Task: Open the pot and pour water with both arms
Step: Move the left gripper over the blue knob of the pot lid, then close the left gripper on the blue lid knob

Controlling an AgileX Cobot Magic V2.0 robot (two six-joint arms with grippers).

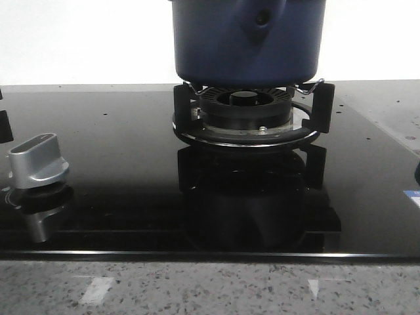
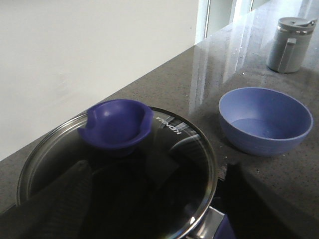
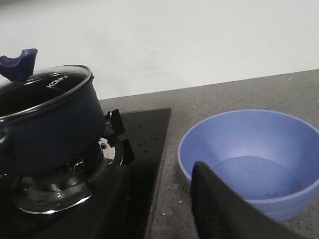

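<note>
Front and wrist views: pot (image 1: pixel 248 39) sits on the burner (image 1: pixel 248 111), glass lid (image 2: pixel 119 174) on; bowl (image 3: pixel 251 159) beside it on the bench (image 3: pixel 239 94); can't tell either arm's jaws.

Dark navy pot (image 1: pixel 248 41) sits upright on the burner; glass lid (image 2: pixel 149 164) still on.

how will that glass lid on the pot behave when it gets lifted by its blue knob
The glass lid looks rigid and probably breakable if dropped. Its cupped blue knob offers raised edges to grip, though smooth plastic may slip. The lid seems to sit loosely in the pot rim, so it should lift free.
</note>
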